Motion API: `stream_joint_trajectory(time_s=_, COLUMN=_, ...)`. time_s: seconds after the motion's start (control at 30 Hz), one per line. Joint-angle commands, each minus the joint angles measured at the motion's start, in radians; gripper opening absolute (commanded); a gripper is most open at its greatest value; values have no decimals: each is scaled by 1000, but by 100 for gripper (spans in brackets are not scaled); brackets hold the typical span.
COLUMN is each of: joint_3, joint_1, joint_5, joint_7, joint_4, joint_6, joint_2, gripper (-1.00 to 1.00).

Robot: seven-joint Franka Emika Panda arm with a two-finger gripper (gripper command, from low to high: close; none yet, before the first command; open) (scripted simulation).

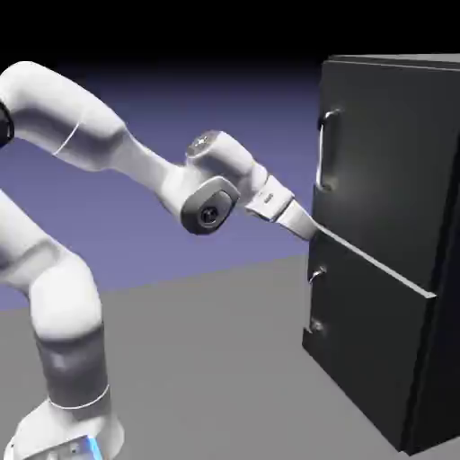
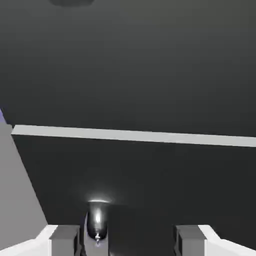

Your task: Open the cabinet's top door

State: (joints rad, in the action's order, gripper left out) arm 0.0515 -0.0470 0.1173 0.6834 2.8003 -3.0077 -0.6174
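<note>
The black cabinet stands at the exterior view's right. Its top door lies flush and shut, with a long vertical silver handle near its left edge. My gripper sits just below that handle's lower end, at the pale seam, pointing down toward the cabinet. In the hand view the seam crosses the middle, with the top door above it. The rounded end of a silver handle shows below the seam, close to the left fingertip. My gripper is open and holds nothing.
The shorter lower panel carries a small handle. Grey table stretches between my arm's base and the cabinet. My arm's elbow and wrist hang left of the cabinet front.
</note>
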Motion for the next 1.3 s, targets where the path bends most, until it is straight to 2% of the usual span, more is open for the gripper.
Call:
stream_joint_trajectory(time_s=0.0, joint_3=19, joint_1=-22, joint_5=44, joint_7=-21, joint_4=-4, joint_6=11, joint_2=-18, gripper=0)
stream_joint_trajectory(time_s=1.27, joint_3=744, joint_1=-853, joint_5=1696, joint_7=-833, joint_4=-140, joint_6=423, joint_2=-685, gripper=0)
